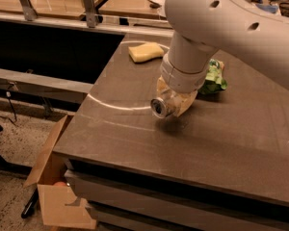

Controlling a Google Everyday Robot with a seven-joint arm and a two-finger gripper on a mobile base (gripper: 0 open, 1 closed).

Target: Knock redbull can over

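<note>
Cardboard box [52, 189], one, is seen on the floor at near left, flaps open, against the near left corner of the table [135, 143]. Two upright metal posts [88, 5] are noted at far left, beyond the table's far edge. One pale curved line is marked across the dark tabletop.

One yellow sponge [145, 52] is laid flat near the far left corner of the table, well apart from everything else.

One redbull can [160, 108] is recorded, roughly mid-table. It is tipped onto its side with the shiny round end turned toward the near left. It is down at the surface, with a shadow cast beneath and to its right.

One gripper [172, 105] is counted. It is opening around the can's body, with tan fingers [185, 101] wrapped on either side so that only the can's end is exposed.

One green snack bag [213, 79] is found just right of and beyond the gripper, lying on the table, partly hidden by the wrist.

One white arm [216, 23] is brought in from the far right, over the bag.
</note>
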